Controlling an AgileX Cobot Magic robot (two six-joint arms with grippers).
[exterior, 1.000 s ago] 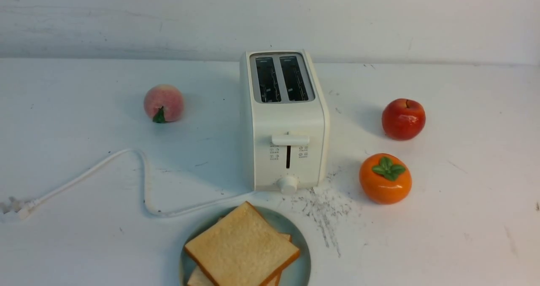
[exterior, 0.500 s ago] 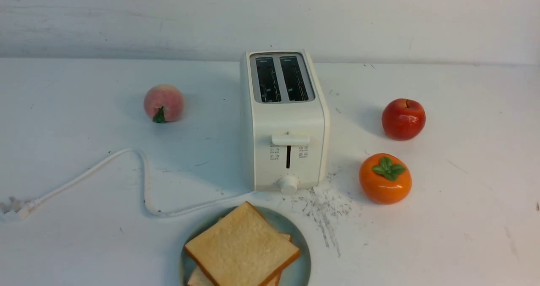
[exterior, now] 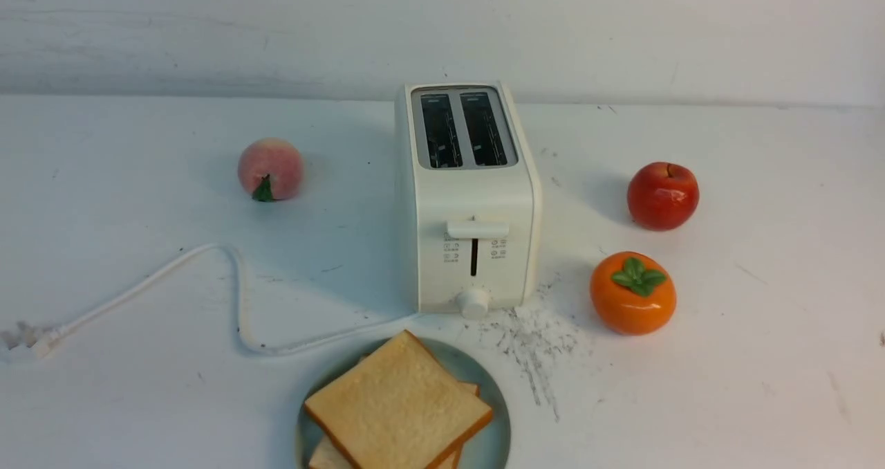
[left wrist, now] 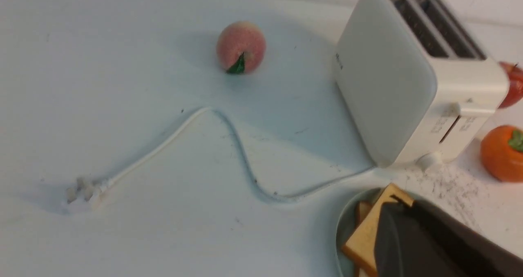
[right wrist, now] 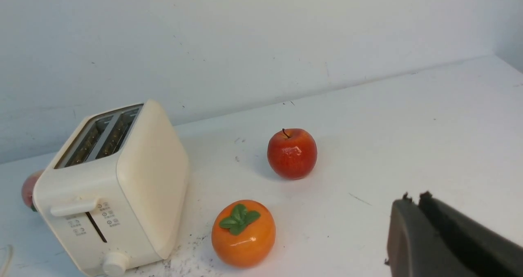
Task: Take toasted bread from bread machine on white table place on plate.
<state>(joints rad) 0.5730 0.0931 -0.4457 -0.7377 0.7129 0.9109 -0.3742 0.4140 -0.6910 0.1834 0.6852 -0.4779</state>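
The bread machine stands mid-table on the white table, both slots empty and the lever up. It also shows in the left wrist view and the right wrist view. Two slices of toasted bread lie stacked on the plate at the near edge, the top slice covering most of the lower one. Neither gripper shows in the front view. My left gripper is held up short of the stacked bread and plate, fingers together and holding nothing. My right gripper is shut and empty above bare table, right of the fruit.
A peach lies left of the toaster. A red apple and an orange persimmon lie to its right. The white power cord loops across the left front to a plug. Dark scuffs mark the table by the toaster.
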